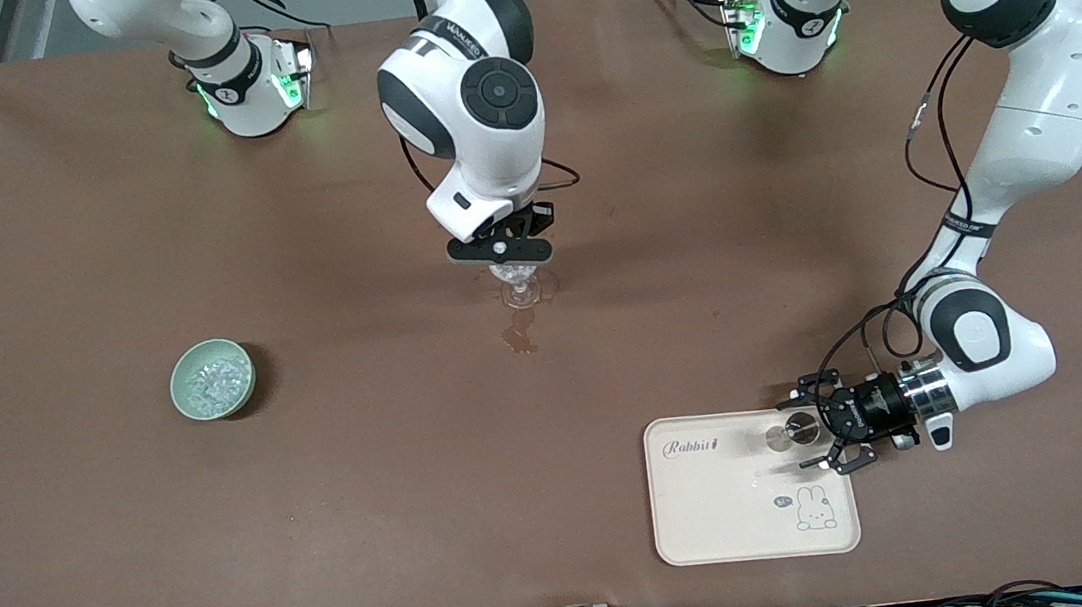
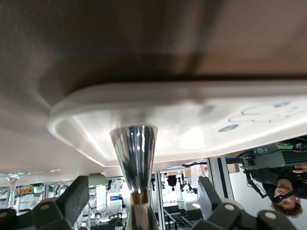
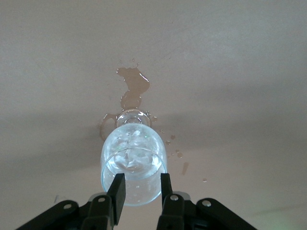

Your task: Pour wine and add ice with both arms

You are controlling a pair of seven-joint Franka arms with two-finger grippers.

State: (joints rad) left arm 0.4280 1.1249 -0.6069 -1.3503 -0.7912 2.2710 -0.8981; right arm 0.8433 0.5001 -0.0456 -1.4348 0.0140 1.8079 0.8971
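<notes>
A clear stemmed glass (image 1: 520, 289) stands mid-table with ice (image 3: 132, 143) in its bowl. My right gripper (image 1: 509, 263) hangs straight over its rim, open and empty; in the right wrist view the right gripper (image 3: 142, 178) has its fingers apart above the glass (image 3: 134, 187). A pale green bowl (image 1: 180, 390) of ice (image 1: 213, 382) sits toward the right arm's end. My left gripper (image 1: 808, 433) is open around a shiny metal vessel (image 1: 799, 427) standing on the cream tray (image 1: 724, 515). In the left wrist view the vessel (image 2: 134, 148) stands between the spread fingers of the left gripper (image 2: 142, 191), untouched.
A brownish spill (image 1: 521, 338) wets the table just nearer the front camera than the glass; it also shows in the right wrist view (image 3: 134, 88). The tray (image 2: 192, 124) carries a rabbit print. Both arm bases stand along the table's edge farthest from the front camera.
</notes>
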